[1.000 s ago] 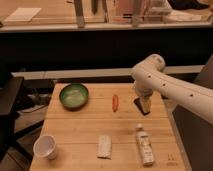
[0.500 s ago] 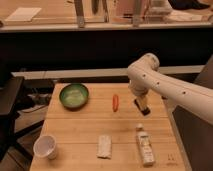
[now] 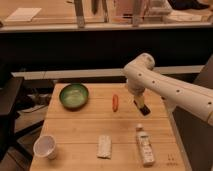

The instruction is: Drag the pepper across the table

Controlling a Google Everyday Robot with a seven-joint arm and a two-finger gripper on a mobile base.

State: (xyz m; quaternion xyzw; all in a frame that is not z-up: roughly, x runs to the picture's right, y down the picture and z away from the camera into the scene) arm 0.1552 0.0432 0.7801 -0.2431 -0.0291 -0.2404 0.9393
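Observation:
The small orange-red pepper [image 3: 115,102] lies on the light wooden table [image 3: 85,127], in its far middle part, lengthwise toward me. My gripper [image 3: 141,107] hangs from the white arm just to the right of the pepper, well above the table and clear of the pepper. It holds nothing that I can see.
A green bowl [image 3: 74,95] stands at the far left. A white paper cup [image 3: 45,147] stands at the near left corner. A pale flat packet [image 3: 104,146] lies at the near middle and a small bottle [image 3: 145,145] lies at the near right.
The arm and gripper have moved left, closer to the pepper. The pepper and the other objects have not moved.

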